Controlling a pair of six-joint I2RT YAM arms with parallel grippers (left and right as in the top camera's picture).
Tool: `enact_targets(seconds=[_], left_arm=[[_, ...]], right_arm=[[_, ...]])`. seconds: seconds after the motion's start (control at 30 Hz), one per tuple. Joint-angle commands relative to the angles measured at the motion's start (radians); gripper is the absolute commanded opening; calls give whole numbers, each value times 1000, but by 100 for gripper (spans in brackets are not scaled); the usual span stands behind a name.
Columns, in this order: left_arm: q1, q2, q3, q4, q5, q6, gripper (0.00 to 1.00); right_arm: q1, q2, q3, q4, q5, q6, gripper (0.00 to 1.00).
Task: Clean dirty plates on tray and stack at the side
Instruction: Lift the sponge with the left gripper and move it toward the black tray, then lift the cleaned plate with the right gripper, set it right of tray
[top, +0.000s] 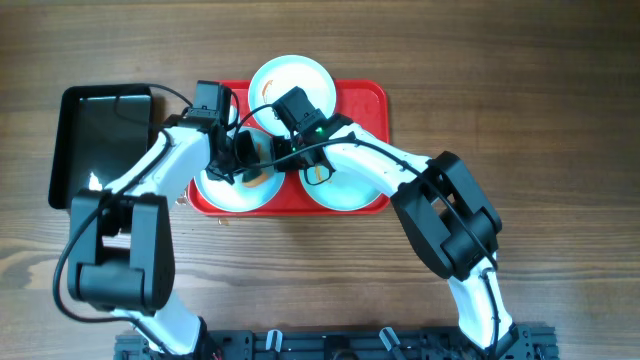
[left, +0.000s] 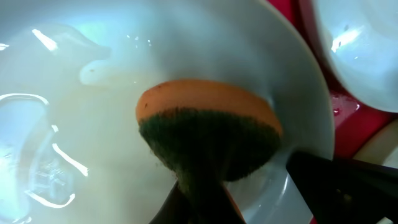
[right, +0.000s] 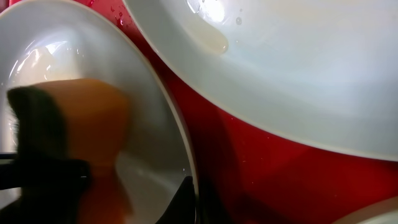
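Three white plates lie on the red tray (top: 372, 100): a back one (top: 290, 80), a front right one (top: 345, 192) with an orange-brown smear, and a front left one (top: 225, 192). My left gripper (top: 245, 160) is shut on an orange sponge with a green scouring side (left: 208, 124) and presses it into the front left plate (left: 74, 143). My right gripper (top: 283, 152) is shut on that plate's rim (right: 149, 137), one finger inside it and one outside (right: 193, 205). The sponge shows blurred in the right wrist view (right: 81, 124).
A black rectangular pan (top: 100, 140) stands left of the tray on the wooden table. A neighbouring plate (right: 298, 74) lies close beside the held one, with wet red tray floor (right: 261, 168) between them. Both arms meet at the front left plate.
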Motion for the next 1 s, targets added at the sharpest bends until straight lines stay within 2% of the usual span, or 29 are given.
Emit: enact_targets(seconds=[0.0, 0.07, 0.13, 0.27, 0.33, 0.5, 0.67, 0.8, 0.87, 0.97], left_arm=[[-4, 40, 1, -6, 13, 24, 4], [-4, 42, 1, -30, -92, 25, 4], [-4, 42, 1, -72, -262, 21, 4], [-2, 40, 1, -177, -638, -131, 4], [-2, 32, 5, -198, -715, -171, 4], [-2, -45, 39, -208, -726, -170, 4], [-2, -278, 64, -222, -735, -170, 4], [11, -396, 64, -216, -726, -170, 4], [33, -441, 64, -214, -691, -170, 4], [84, -470, 64, -205, -538, -164, 4]], right_arm=[[-5, 25, 8, -15, 25, -12, 4], [-5, 25, 8, -18, 26, -13, 4], [-5, 25, 8, -20, 26, -14, 4], [-5, 25, 8, -19, 25, -11, 5], [-5, 25, 8, -16, 22, -11, 4], [-5, 25, 8, -18, 22, -12, 4], [-6, -68, 18, -34, 31, -50, 4], [-8, -154, 27, -36, 84, -68, 4], [-8, -196, 33, -44, 132, -79, 4], [-8, -245, 54, -81, 208, -127, 4]])
